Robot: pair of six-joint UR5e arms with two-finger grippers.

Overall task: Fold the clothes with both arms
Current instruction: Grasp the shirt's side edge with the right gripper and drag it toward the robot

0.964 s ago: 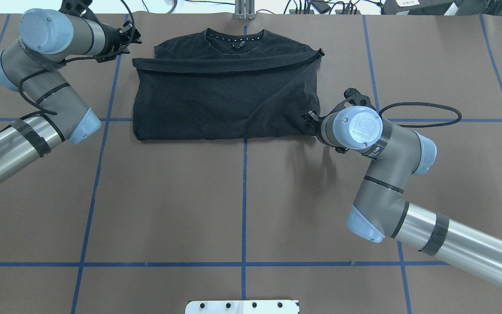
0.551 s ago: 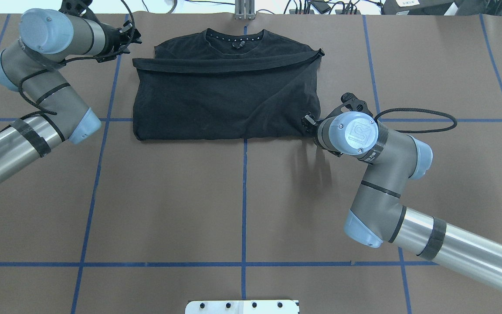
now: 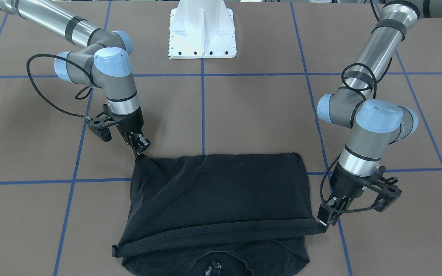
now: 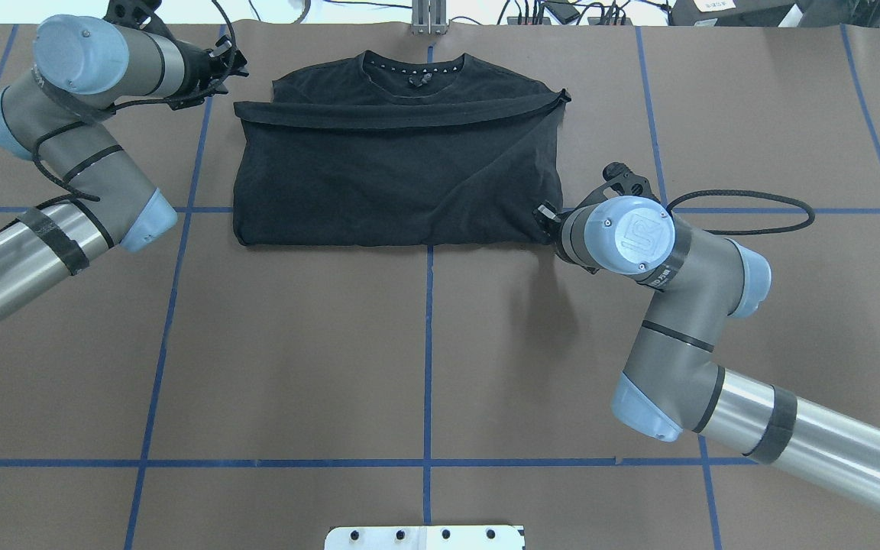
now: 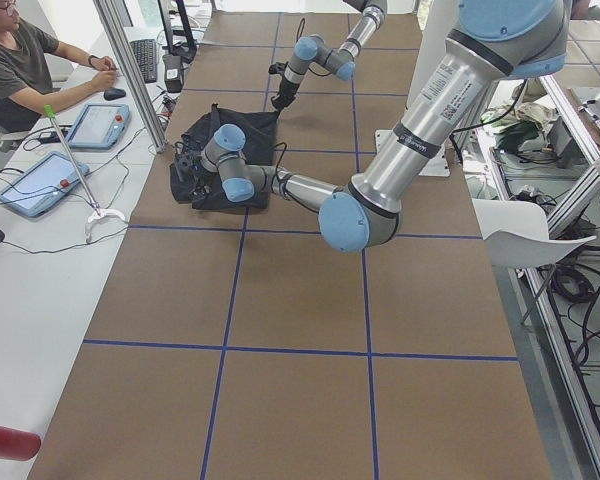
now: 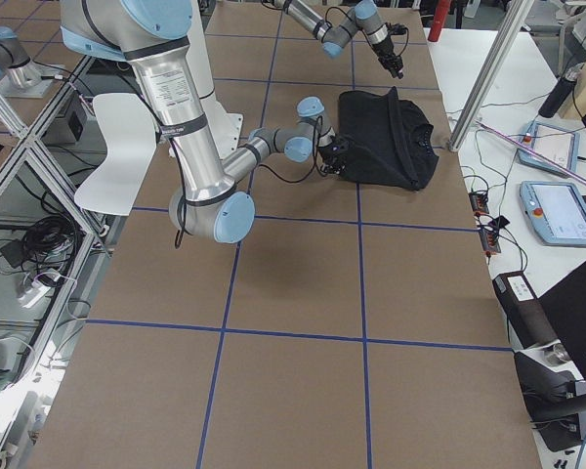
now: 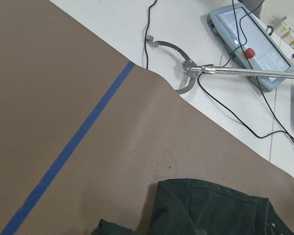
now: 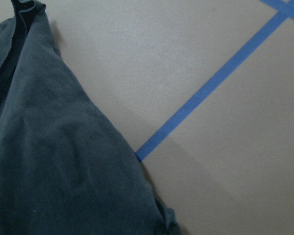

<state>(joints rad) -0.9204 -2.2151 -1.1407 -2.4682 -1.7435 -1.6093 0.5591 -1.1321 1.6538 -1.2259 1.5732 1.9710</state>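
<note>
The black T-shirt [image 4: 394,176] lies folded on the brown table, collar at the far side and a hem band across the chest; it also shows in the front view [image 3: 221,191]. No graphic shows. My right gripper [image 3: 139,150] is shut on the shirt's near corner, which is pulled up into a small peak; it also shows in the overhead view [image 4: 543,212]. My left gripper [image 3: 325,221] is part open near the end of the hem band at the shirt's other side. The wrist views show shirt cloth [image 7: 210,210] [image 8: 54,161] and the table, no fingers.
The white base pedestal [image 3: 202,34] stands at the robot's side of the table. Blue tape lines [image 4: 428,344] grid the brown table. A metal post [image 4: 428,19] stands behind the collar. An operator [image 5: 20,60] sits at a side desk with pendants [image 6: 557,210].
My right wrist has shifted slightly, first toward the shirt's near edge, then back to the right. The shirt and the left arm have barely moved.
</note>
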